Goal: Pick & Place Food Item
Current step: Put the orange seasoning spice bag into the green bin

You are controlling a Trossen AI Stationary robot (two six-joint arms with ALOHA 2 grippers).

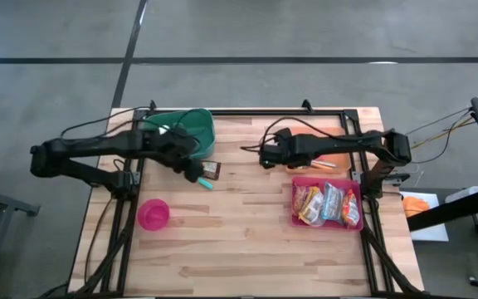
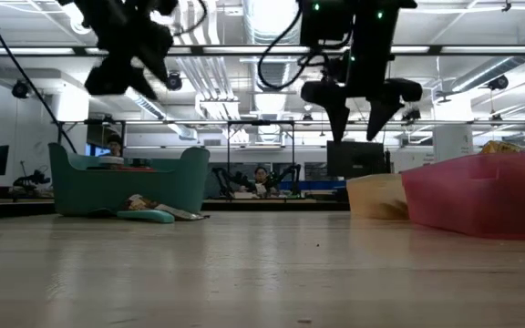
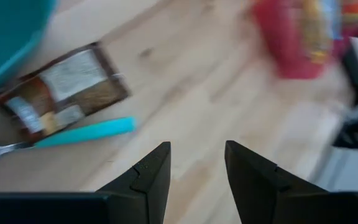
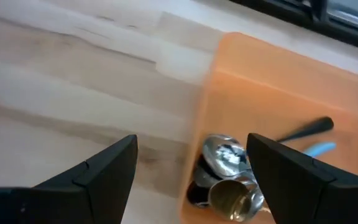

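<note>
From above, the left gripper (image 1: 191, 169) hovers just beside the green bin (image 1: 191, 133), its fingers parted narrowly and empty. The brown food packet (image 1: 212, 170) lies on the table (image 1: 239, 241) next to that bin, touching a teal-handled spoon (image 1: 203, 183). The right gripper (image 1: 265, 155) hangs wide and empty, well apart from the bin.

At table height, the packet (image 2: 142, 203) lies against the bin's (image 2: 126, 182) foot.

The left wrist camera shows the packet (image 3: 64, 93) beside the spoon (image 3: 73, 134), clear of the fingers (image 3: 148, 177).

The right wrist camera shows spread fingers (image 4: 101, 168) over an orange tray (image 4: 278, 87) holding cutlery (image 4: 225, 171).
</note>
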